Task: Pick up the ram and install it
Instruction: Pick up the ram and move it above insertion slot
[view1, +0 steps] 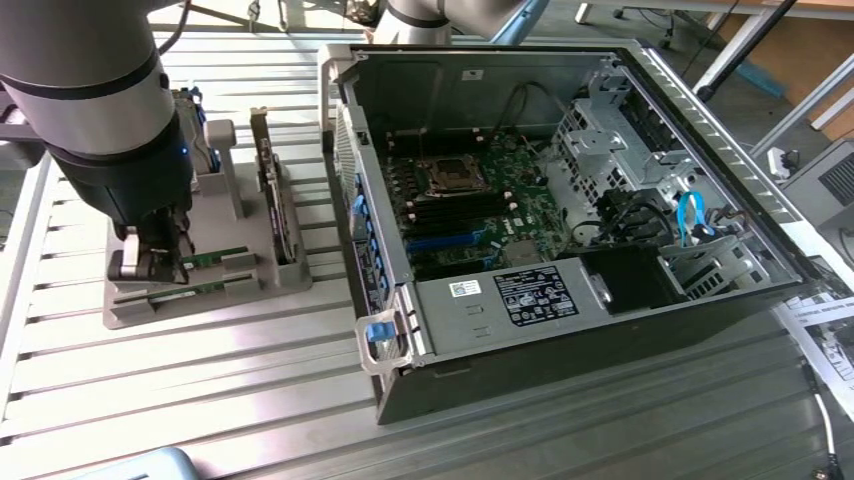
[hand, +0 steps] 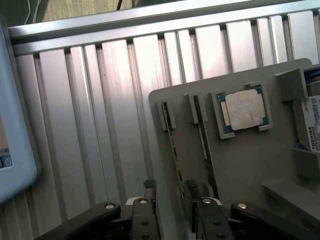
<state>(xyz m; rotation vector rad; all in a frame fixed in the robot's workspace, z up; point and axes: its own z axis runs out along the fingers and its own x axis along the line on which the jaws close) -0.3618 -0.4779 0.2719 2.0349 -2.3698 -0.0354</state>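
Two ram sticks stand on edge in slots of a grey holder (hand: 250, 170). Seen edge-on, one ram (hand: 172, 145) runs between my gripper's two fingers. The other ram (hand: 205, 145) lies just outside one fingertip (hand: 192, 190). My gripper (hand: 171, 192) is open, its fingers straddling the first stick with a gap on each side. In the exterior view the gripper (view1: 158, 262) is lowered onto the holder (view1: 254, 285) at that view's left, with the green ram (view1: 214, 262) sticking out beside it.
A square silver CPU (hand: 243, 110) sits in the holder's recess. An upright expansion card (view1: 274, 190) and a hard drive (view1: 200, 140) stand behind the gripper. The open computer case (view1: 534, 200) is on the exterior view's right. A pale blue object (hand: 15, 125) lies near the holder.
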